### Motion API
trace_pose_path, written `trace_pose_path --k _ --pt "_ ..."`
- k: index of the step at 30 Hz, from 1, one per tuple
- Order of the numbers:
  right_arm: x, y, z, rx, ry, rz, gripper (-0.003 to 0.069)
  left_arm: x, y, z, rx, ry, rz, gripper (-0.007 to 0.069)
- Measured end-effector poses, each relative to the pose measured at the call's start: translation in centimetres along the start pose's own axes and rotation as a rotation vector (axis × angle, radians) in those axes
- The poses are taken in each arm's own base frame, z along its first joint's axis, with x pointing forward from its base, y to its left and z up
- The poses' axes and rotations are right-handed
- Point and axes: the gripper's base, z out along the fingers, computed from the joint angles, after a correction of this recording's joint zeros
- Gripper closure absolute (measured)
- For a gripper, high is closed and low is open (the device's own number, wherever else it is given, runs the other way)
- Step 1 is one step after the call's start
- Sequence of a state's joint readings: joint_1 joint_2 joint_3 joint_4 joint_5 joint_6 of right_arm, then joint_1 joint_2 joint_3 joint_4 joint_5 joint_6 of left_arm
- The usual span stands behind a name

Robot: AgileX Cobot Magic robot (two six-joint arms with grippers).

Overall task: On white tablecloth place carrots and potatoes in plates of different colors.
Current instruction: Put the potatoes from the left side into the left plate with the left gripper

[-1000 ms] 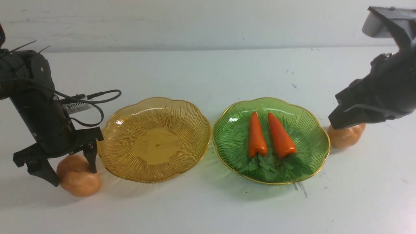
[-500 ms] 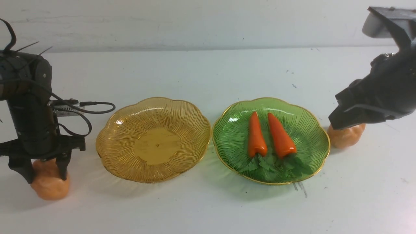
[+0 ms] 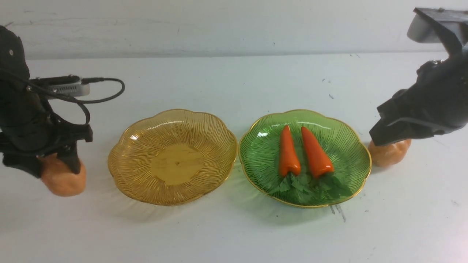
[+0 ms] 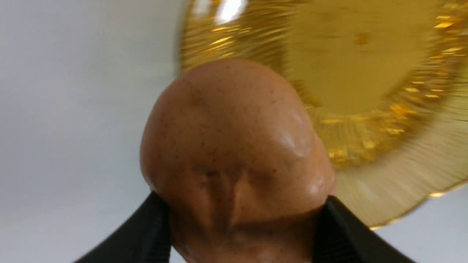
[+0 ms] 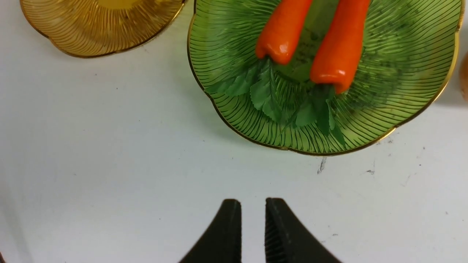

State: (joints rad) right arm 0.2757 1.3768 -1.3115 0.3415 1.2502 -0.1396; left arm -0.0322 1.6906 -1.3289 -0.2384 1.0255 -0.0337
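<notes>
Nearest the camera, the white tablecloth lies bare along the whole front edge, giving open room there. On the left, the left gripper is clamped on a potato, one finger on each side. A second ago its jaws stood wide around that potato on the cloth, right beside the yellow plate. Now the potato sits higher and farther left, with a clear strip of cloth between it and the plate's rim.

Nothing else has moved. The yellow plate is empty. The green plate sits just beside it (their rims almost meet) and holds both carrots side by side, leafy tops toward the camera.

The second potato rests on the cloth just off the green plate's right rim. The right gripper hangs above bare cloth close by, its jaws nearly together and holding nothing.

Behind the plates, open cloth runs to the wall.
</notes>
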Motion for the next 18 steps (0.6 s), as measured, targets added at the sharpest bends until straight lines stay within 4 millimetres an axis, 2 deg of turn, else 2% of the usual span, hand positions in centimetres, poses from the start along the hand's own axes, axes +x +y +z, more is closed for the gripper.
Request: trace_pose_path --k 2,6,9,14,18 --pt "0.0 0.0 0.0 0.0 0.0 0.0 0.057 -0.5 -2.5 0.7 0.088 -0.033 0.065 0.0228" --pt "0.0 0.0 0.0 0.0 0.0 0.0 0.057 -1.8 -5.8 2.8 0.156 -0.066 0.141 0.0228" --pt "0.0 0.0 0.0 0.004 0.001 -0.005 0.057 -2.6 -6.7 4.2 0.155 -0.065 0.165 0.0228" --pt "0.1 -0.4 0.0 0.039 0.006 -0.021 0.057 -3.5 -6.5 7.0 0.123 -0.02 0.177 0.0225" --pt "0.1 -0.9 0.0 0.097 0.015 -0.046 0.0564 -3.4 -6.0 7.9 0.079 0.014 0.207 0.0164"
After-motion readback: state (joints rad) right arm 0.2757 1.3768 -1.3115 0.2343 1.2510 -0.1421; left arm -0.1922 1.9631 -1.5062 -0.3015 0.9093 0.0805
